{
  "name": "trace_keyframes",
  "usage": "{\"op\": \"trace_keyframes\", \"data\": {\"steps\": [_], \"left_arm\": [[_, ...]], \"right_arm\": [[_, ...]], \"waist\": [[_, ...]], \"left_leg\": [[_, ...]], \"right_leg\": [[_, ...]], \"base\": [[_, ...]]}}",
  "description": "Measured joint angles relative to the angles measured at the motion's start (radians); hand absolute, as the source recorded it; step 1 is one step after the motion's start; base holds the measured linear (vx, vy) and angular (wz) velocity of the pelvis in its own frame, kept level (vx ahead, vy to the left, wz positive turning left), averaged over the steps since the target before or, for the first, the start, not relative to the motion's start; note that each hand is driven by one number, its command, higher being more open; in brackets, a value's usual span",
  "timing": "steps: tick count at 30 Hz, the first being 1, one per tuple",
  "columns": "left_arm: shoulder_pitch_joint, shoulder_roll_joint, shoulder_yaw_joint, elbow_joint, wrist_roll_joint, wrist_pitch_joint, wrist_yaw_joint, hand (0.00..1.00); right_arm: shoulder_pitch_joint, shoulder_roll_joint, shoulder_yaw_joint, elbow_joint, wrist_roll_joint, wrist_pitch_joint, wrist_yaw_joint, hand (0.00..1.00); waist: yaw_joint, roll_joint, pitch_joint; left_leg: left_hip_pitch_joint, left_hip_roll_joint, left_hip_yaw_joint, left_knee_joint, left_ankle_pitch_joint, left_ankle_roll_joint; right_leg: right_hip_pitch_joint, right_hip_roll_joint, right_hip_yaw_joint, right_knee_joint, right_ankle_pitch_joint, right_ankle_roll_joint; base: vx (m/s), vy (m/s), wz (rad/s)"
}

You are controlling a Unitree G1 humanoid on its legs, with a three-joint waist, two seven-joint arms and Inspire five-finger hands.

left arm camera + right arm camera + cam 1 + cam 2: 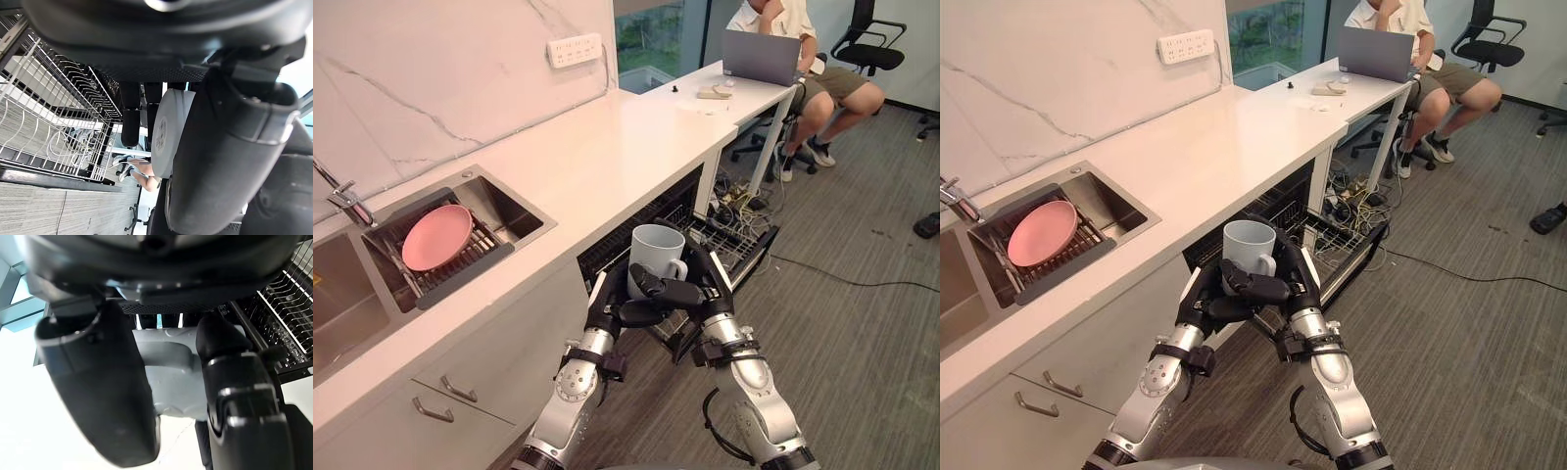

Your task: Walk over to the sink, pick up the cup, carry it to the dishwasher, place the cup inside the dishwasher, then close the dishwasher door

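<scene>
A pale grey cup (656,255) with its handle turned to the right is held upright between both hands, just above the pulled-out wire rack (732,242) of the open dishwasher (607,250). My left hand (603,311) cups it from the left and below. Curled round its right side is my right hand (709,284), whose thumb lies across the front under the handle. The left wrist view shows the cup's base (166,132) past the dark fingers, with the rack (54,112) beyond. The cup's handle (171,377) sits between thumb and fingers in the right wrist view.
A sink (524,208) in the white counter (607,147) holds a pink plate (437,236) on a drain rack, with a tap (347,201) beside it. A person (803,69) sits with a laptop (761,56) at the counter's far end. Cables (739,201) lie on the floor.
</scene>
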Motion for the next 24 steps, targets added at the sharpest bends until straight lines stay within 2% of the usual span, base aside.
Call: {"op": "trace_keyframes", "data": {"steps": [1, 2, 10, 14, 18, 24], "left_arm": [[0.0, 0.003, -0.001, 0.0, 0.0, 0.0, 0.0, 0.3], [0.0, 0.006, -0.002, 0.0, 0.0, 0.0, 0.0, 0.9], [0.014, 0.003, -0.004, -0.06, 0.015, 0.0, -0.004, 0.9], [0.05, -0.011, 0.017, -0.13, 0.053, -0.01, 0.0, 0.9], [0.085, -0.03, 0.117, -0.138, 0.082, -0.023, 0.026, 0.9], [0.146, -0.033, 0.179, -0.138, 0.08, -0.023, 0.04, 0.9]], "right_arm": [[0.0, 0.002, 0.0, 0.004, 0.006, 0.0, 0.0, 0.3], [0.0, 0.002, 0.0, 0.005, 0.006, 0.0, 0.0, 0.3], [-0.027, 0.013, -0.049, 0.004, 0.018, 0.0, -0.011, 0.3], [-0.028, 0.045, -0.15, -0.042, -0.08, 0.0, -0.054, 0.3], [-0.028, 0.044, -0.232, -0.113, -0.216, -0.025, -0.1, 0.3], [-0.016, 0.042, -0.276, -0.117, -0.281, -0.03, -0.118, 0.3]], "waist": [[0.0, 0.0, 0.0], [0.001, 0.0, 0.0], [0.003, -0.015, -0.005], [0.015, -0.02, -0.006], [0.016, -0.02, -0.006], [0.021, -0.021, -0.006]], "left_leg": [[-0.002, 0.0, -0.004, 0.0, 0.001, 0.0], [-0.004, 0.0, -0.008, 0.0, 0.003, -0.001], [0.004, -0.004, -0.016, -0.03, 0.022, 0.001], [0.007, -0.005, -0.014, -0.034, 0.022, 0.001], [0.01, -0.004, -0.013, -0.035, 0.022, 0.001], [0.009, -0.003, -0.014, -0.04, 0.023, 0.001]], "right_leg": [[0.0, 0.0, -0.004, 0.0, 0.0, 0.0], [0.0, 0.0, -0.008, 0.0, 0.0, 0.0], [-0.002, 0.002, -0.017, 0.0, 0.0, 0.0], [-0.002, 0.001, -0.016, 0.0, 0.001, 0.0], [0.0, 0.0, -0.015, 0.0, 0.001, 0.0], [-0.001, -0.001, -0.017, -0.002, 0.0, 0.0]], "base": [[-0.02, -0.023, 0.11], [-0.02, -0.023, 0.1], [-0.01, -0.006, 0.03], [0.0, 0.0, 0.0], [0.0, 0.0, 0.0], [0.0, 0.0, 0.0]]}}
